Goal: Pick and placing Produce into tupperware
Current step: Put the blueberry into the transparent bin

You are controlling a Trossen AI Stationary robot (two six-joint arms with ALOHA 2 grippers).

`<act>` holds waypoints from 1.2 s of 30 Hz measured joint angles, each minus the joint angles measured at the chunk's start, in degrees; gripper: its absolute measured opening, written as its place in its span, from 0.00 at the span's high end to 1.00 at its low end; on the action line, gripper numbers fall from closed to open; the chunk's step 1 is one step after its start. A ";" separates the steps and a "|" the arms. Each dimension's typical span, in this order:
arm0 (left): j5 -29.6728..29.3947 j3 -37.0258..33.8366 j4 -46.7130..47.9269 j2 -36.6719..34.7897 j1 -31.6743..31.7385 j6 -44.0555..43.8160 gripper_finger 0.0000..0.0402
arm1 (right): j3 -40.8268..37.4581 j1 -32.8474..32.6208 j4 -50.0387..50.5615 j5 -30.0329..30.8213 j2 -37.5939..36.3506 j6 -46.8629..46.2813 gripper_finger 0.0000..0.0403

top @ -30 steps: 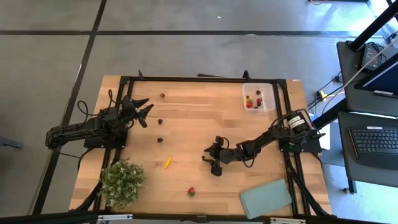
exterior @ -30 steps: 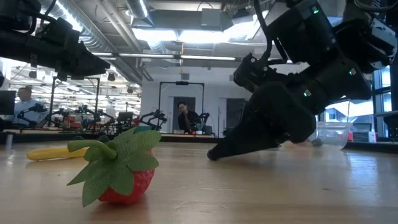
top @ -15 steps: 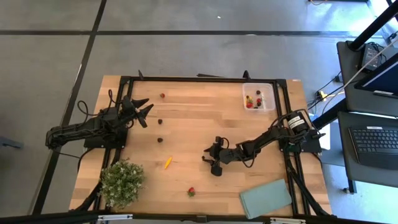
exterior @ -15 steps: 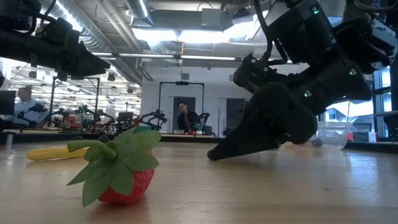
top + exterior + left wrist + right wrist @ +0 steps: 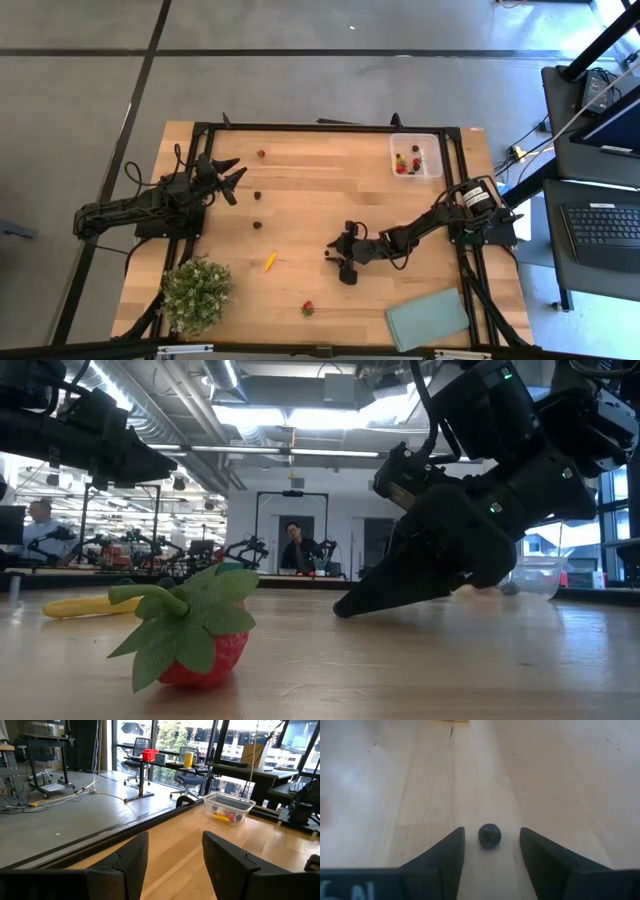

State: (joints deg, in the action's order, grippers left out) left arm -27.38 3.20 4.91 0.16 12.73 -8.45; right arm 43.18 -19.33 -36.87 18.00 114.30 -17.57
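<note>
Wooden table [image 5: 300,215]: your landmark, pale planks inside a black frame.
Left gripper [image 5: 228,178]: near the table's left edge, waiting with its dark fingers parted and nothing between them.
Bushy green plant [image 5: 196,292]: at the table's front-left corner, well clear of your work.
Loose produce: a thin yellow sliver [image 5: 269,261] left of the table's middle, a small red strawberry [image 5: 307,308] near the front edge, and dark berries [image 5: 256,225] toward the left gripper.
Right gripper [image 5: 343,264]: low at the table's middle, fingers parted around a small dark round berry [image 5: 489,835] without touching it; nothing is gripped.
Handling: you should expect the berry to be light, smooth and quick to roll; pinch it across its widest part.
Flat grey-green rectangle [image 5: 427,318]: on the table's front-right, beside the arm.
Clear plastic rectangular tupperware [image 5: 416,155]: at the table's back-right corner, some pieces inside; nothing seems to block the way to it.
</note>
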 joint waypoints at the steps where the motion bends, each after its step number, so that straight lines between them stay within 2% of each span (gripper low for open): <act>1: 0.00 0.00 0.00 0.00 0.00 0.00 0.55 | 0.01 0.00 0.16 0.11 0.00 0.01 0.54; 10: 0.00 0.00 0.00 0.00 0.00 -0.02 0.55 | 0.05 0.04 0.87 0.44 -0.01 1.50 0.64; 28: 0.00 0.00 0.00 0.00 0.00 -0.19 0.55 | 0.07 0.04 0.75 -0.09 -0.04 3.31 0.64; 36: 0.00 0.00 0.00 -0.01 0.00 -0.11 0.55 | 1.55 0.03 2.11 -0.88 -0.02 7.35 0.64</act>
State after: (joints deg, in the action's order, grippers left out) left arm -27.38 3.20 4.91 0.15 12.73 -8.56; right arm 44.73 -19.30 -34.75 17.12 114.28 -10.22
